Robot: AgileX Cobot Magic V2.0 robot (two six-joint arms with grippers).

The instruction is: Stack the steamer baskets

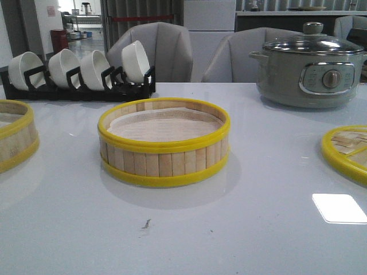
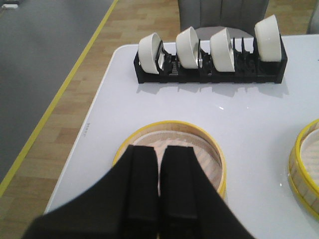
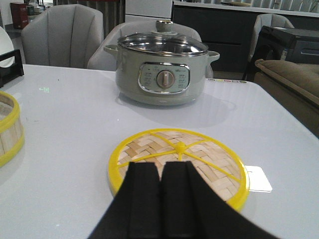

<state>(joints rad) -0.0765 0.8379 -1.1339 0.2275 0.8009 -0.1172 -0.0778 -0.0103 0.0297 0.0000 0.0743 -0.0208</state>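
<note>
At worktop centre in the front view: one steamer basket, upright, pale liner visible inside, nothing stacked on it. Second steamer basket sits at the left edge of the front view, partly cut off, well apart from the centre one. Both stand flat on the white worktop.

Left wrist view: left gripper hangs over the left basket, jaws pressed together with only a thin slit between them, holding nothing. The centre basket's rim shows at that view's edge.

Right wrist view: right gripper hangs over the flat woven lid with yellow rim, jaws likewise closed up, nothing between them. Lid lies flat on the worktop at the right edge of the front view, well apart from the centre basket.

Behind the lid: grey electric pot with glass lid, at the far right of the worktop. Far left at the back: black rack holding four white bowls on edge. Grey chairs beyond the worktop.
</note>
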